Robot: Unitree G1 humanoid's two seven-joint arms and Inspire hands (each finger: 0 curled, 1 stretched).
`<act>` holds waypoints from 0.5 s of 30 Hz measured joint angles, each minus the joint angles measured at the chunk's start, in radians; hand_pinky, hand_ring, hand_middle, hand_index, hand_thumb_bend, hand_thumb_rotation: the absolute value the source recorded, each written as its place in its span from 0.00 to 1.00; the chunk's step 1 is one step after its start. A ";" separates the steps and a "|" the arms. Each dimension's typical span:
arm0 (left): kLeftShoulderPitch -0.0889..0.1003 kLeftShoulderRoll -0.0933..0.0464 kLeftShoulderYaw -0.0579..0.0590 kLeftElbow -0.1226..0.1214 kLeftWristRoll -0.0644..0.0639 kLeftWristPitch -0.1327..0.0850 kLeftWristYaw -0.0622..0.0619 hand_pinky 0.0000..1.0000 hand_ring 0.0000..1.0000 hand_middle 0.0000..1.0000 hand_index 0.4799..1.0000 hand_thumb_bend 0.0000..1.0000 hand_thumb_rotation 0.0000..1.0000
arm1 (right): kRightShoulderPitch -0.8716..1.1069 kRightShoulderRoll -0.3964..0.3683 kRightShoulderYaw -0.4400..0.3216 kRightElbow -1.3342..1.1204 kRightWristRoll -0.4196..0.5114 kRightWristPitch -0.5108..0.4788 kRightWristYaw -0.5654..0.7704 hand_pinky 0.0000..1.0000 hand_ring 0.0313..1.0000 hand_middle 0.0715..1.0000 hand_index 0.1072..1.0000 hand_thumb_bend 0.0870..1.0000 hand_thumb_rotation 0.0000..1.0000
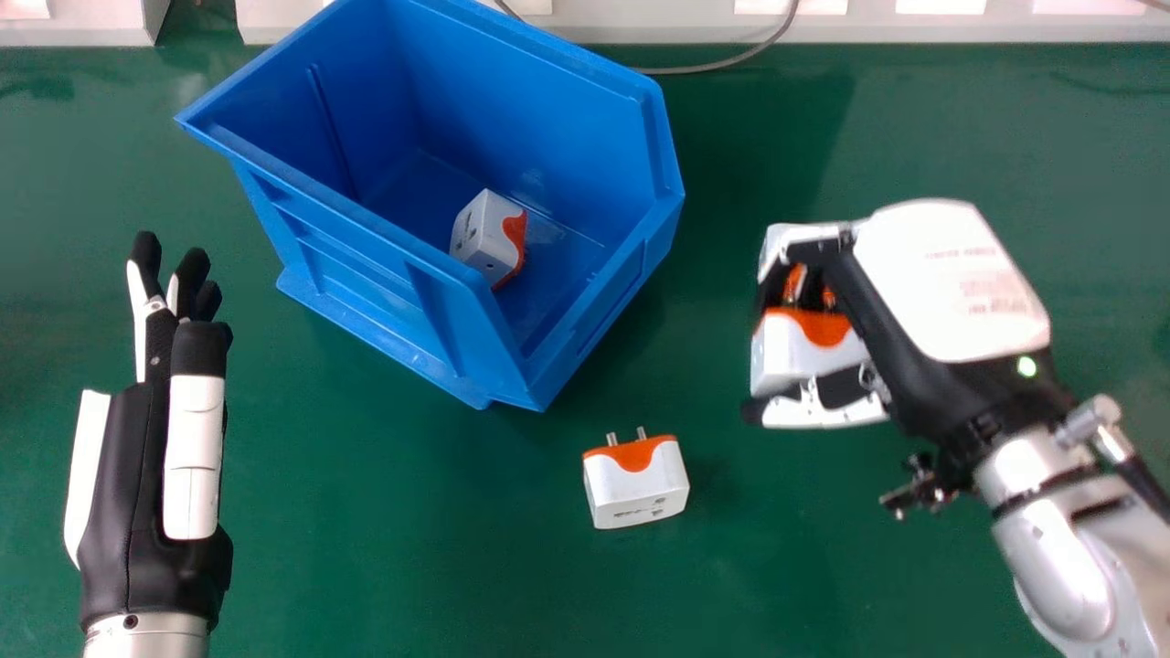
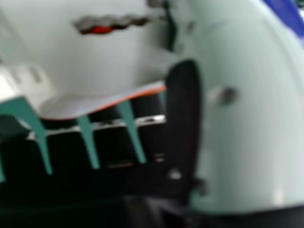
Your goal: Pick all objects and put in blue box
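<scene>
Three plugs and one box: one plug [image 1: 480, 236] inside, one [image 1: 631, 484] on the table [image 1: 393, 567], one in the right hand [image 1: 951, 283]

The blue box [image 1: 585, 73] stands on the green table, set at a slant, its open top showing the floor inside. One white and orange plug rests on that floor, its orange part facing the right of the head view. A second plug sits on the table near the box's closest corner, between the box and the robot, with two metal pins pointing away from the robot. The third [image 1: 777, 352] is over the table, well to the right of the box, its orange end and pins also facing away.

Two hands are in the head view. The right arm [image 1: 1060, 557] slants in from the lower right corner, the back of its hand turned up to the camera. The hand is closed around the third plug, fingers on the far side and thumb on the near side; the right hand view shows the plug's white body and an orange edge beside the thumb. At the left, the left hand [image 1: 137, 475] is open, its fingers straight and pointing away from the robot.
</scene>
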 measured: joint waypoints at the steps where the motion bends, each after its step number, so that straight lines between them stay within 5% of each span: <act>1: 0.000 0.000 0.000 0.000 0.000 0.000 0.000 1.00 1.00 1.00 1.00 0.90 1.00 | -0.017 0.005 -0.001 0.000 0.000 0.000 0.001 0.07 0.07 0.08 0.41 0.44 0.14; 9: 0.010 -0.003 0.000 0.000 0.008 -0.005 0.007 1.00 1.00 1.00 1.00 0.92 1.00 | -0.242 0.090 0.014 0.112 0.056 -0.044 0.015 0.07 0.08 0.10 0.41 0.44 0.14; 11: 0.013 -0.003 0.001 0.000 0.010 -0.008 0.007 1.00 1.00 1.00 1.00 0.92 1.00 | -0.309 0.113 0.033 0.178 0.053 -0.047 0.015 0.14 0.17 0.21 0.41 0.43 0.15; 15: 0.023 -0.002 0.002 0.000 0.009 -0.014 0.003 1.00 1.00 1.00 1.00 0.91 1.00 | -0.438 0.166 0.083 0.330 0.039 -0.047 0.012 0.16 0.20 0.24 0.41 0.43 0.15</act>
